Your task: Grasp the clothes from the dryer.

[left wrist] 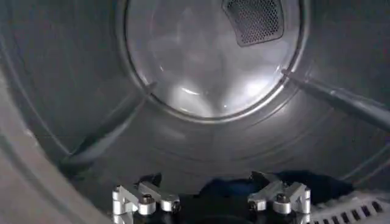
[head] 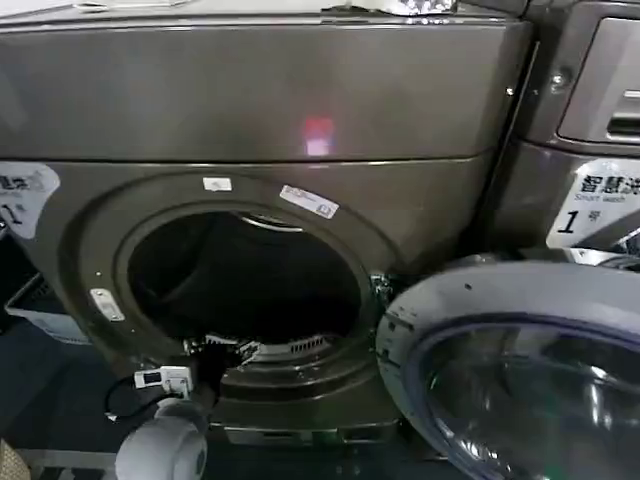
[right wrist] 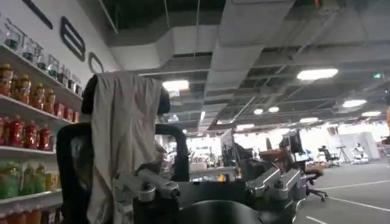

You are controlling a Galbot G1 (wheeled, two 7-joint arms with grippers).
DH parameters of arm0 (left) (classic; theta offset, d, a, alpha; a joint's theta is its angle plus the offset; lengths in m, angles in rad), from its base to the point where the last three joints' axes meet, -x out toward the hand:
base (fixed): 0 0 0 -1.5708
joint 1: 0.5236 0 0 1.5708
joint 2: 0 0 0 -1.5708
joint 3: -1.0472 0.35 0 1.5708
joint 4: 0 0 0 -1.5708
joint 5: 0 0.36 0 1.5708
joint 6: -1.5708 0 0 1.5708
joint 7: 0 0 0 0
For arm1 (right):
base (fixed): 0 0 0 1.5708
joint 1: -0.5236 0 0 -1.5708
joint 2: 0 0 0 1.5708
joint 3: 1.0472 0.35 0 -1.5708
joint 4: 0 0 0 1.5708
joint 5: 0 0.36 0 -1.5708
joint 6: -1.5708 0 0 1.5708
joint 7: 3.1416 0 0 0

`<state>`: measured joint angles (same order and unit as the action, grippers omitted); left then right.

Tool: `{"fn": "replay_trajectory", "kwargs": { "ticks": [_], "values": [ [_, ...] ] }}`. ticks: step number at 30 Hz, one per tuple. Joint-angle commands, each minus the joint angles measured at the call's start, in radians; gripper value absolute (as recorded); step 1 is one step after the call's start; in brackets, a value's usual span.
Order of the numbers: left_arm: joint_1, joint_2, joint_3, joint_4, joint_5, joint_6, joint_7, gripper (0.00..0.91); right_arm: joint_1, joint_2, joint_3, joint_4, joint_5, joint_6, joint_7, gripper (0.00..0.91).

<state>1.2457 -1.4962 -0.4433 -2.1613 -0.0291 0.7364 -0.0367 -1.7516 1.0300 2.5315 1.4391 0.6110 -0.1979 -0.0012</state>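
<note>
L gripper [left wrist: 210,201] seen at bottom centre of the wrist view, fingers spread, nothing held, just inside dryer [head: 250,270] mouth. Dark clothes [left wrist: 298,181] glimpsed lower right, at drum floor. Approach to be dipped lower, twd that side, before closing. R gripper [right wrist: 213,185] parked away, fingers apart.

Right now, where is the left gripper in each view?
Head view: left gripper at the lower lip of the dryer opening.
Left wrist view: left gripper, open, just inside the drum, facing its back wall.
Right wrist view: the right gripper faces the room, away from the dryer.
Shared landmark: the drum.
</note>
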Motion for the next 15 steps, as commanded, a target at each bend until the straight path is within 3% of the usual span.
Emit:
{"fn": "replay_trajectory", "kwargs": {
  "ticks": [1,9,13,14,15],
  "values": [
    [-0.078,-0.024,0.003,0.081,0.067,0.049,0.035,0.907,-0.003,-0.002,-0.002,0.003,0.004,0.010,0.004,0.907],
    [-0.281,-0.031,0.008,0.292,0.172,0.049,0.134,0.907,0.005,-0.009,-0.018,0.016,0.002,0.014,0.006,0.907],
    [-0.369,-0.009,-0.021,0.370,0.591,-0.025,0.614,0.907,0.008,-0.010,-0.024,0.015,0.002,0.016,0.009,0.907],
    [-0.388,0.002,-0.024,0.385,0.800,-0.126,0.773,0.907,0.008,-0.012,-0.023,0.016,0.002,0.016,0.009,0.907],
    [-0.398,0.013,-0.024,0.384,0.857,-0.190,0.897,0.907,0.007,-0.012,-0.023,0.017,0.001,0.016,0.009,0.907]
  ]
}}
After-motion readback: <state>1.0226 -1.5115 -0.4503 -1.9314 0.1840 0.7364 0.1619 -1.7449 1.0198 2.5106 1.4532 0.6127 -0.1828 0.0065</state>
